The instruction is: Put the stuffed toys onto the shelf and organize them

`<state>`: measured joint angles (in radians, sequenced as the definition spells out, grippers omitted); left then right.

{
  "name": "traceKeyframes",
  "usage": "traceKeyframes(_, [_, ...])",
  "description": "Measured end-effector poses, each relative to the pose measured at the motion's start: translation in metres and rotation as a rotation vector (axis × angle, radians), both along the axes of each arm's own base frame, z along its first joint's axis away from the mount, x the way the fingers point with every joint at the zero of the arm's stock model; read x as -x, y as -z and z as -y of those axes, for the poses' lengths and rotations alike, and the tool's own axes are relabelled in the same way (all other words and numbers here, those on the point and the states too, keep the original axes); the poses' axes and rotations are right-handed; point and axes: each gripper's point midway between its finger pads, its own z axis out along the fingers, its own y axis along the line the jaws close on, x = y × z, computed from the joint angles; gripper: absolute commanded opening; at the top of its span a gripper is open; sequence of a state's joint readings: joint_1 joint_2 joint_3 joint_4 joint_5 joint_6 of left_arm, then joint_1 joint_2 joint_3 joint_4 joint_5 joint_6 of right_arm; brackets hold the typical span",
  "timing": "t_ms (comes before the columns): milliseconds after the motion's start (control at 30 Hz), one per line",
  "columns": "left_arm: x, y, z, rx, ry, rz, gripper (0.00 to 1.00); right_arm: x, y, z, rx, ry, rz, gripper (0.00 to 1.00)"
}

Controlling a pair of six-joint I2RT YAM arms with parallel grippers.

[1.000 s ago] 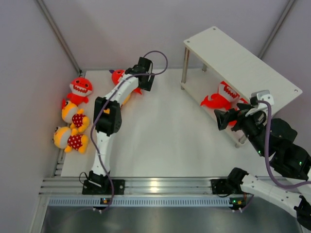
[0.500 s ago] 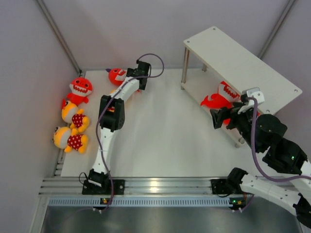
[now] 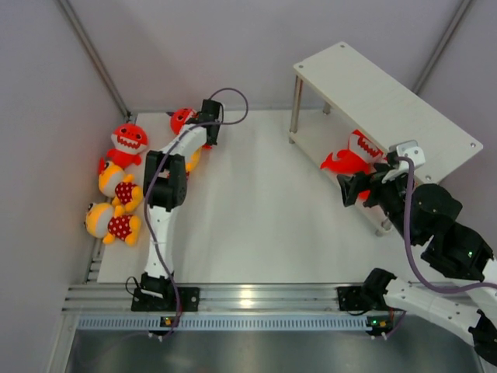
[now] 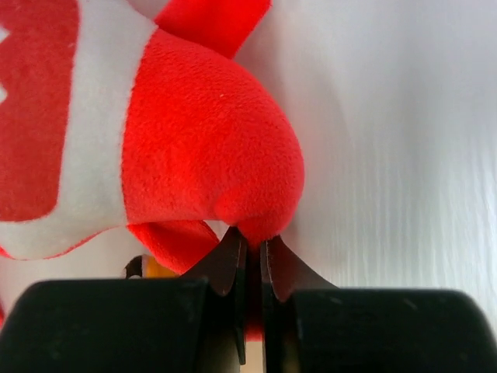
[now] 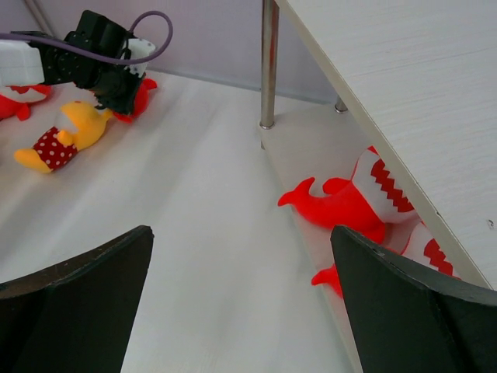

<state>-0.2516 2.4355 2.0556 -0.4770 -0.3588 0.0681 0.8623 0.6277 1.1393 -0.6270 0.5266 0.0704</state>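
My left gripper (image 4: 250, 242) is shut on a pinch of red fabric at the edge of a red shark (image 4: 202, 148), which fills the left wrist view. From above, that shark (image 3: 183, 120) lies at the back left of the table with the left gripper (image 3: 198, 129) on it. A yellow-orange figure (image 3: 192, 160) lies partly under the left arm. The shelf (image 3: 388, 101) stands at the back right, and two red sharks (image 5: 349, 206) (image 5: 425, 247) lie on its lower board. My right gripper (image 5: 241, 229) hangs open in front of that lower board, holding nothing.
Along the left wall lie another red shark (image 3: 128, 141) and two yellow-orange figures in dotted shorts (image 3: 116, 186) (image 3: 109, 223). A grey shelf leg (image 5: 269, 66) stands at the near corner of the shelf. An aluminium rail (image 3: 248, 297) runs along the near edge.
My left gripper has moved left along the back of the table and closed on the red shark. The right arm has shifted slightly and stayed open.
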Motion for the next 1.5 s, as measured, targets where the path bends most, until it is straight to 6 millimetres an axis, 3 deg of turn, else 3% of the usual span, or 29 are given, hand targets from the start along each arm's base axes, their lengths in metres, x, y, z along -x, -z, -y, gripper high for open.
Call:
traceKeyframes(133, [0.044,-0.023,0.014,0.103,0.202,-0.078,0.0,0.003,-0.004,0.003,-0.017,0.0,0.013,0.99])
traceKeyframes(333, [0.128,-0.087,0.041,0.153,0.535,-0.086,0.0,0.009,-0.01,0.007,-0.052,-0.01,0.033,0.99])
traceKeyframes(433, [0.164,-0.108,0.052,0.136,0.683,-0.075,0.0,0.014,-0.014,0.011,-0.082,-0.016,0.051,0.99])
traceKeyframes(600, [0.231,-0.107,0.087,0.071,0.919,-0.153,0.0,0.022,-0.021,0.016,-0.133,-0.03,0.07,0.99])
traceKeyframes(800, [0.288,-0.095,0.145,-0.058,1.176,-0.241,0.0,0.028,-0.027,0.019,-0.184,-0.044,0.082,0.99])
traceKeyframes(900, [0.294,-0.107,0.163,-0.109,1.271,-0.203,0.0,0.031,-0.029,0.02,-0.2,-0.048,0.086,1.0])
traceKeyframes(1067, [0.286,-0.133,0.179,-0.198,1.396,-0.112,0.0,0.037,-0.033,0.026,-0.223,-0.053,0.106,0.99])
traceKeyframes(1267, [0.242,-0.165,0.214,-0.221,1.404,0.024,0.0,0.042,-0.033,0.031,-0.239,-0.06,0.124,0.99])
traceKeyframes(1500, [0.202,-0.155,0.254,-0.235,1.419,0.092,0.0,0.043,-0.029,0.038,-0.208,-0.041,0.128,1.0])
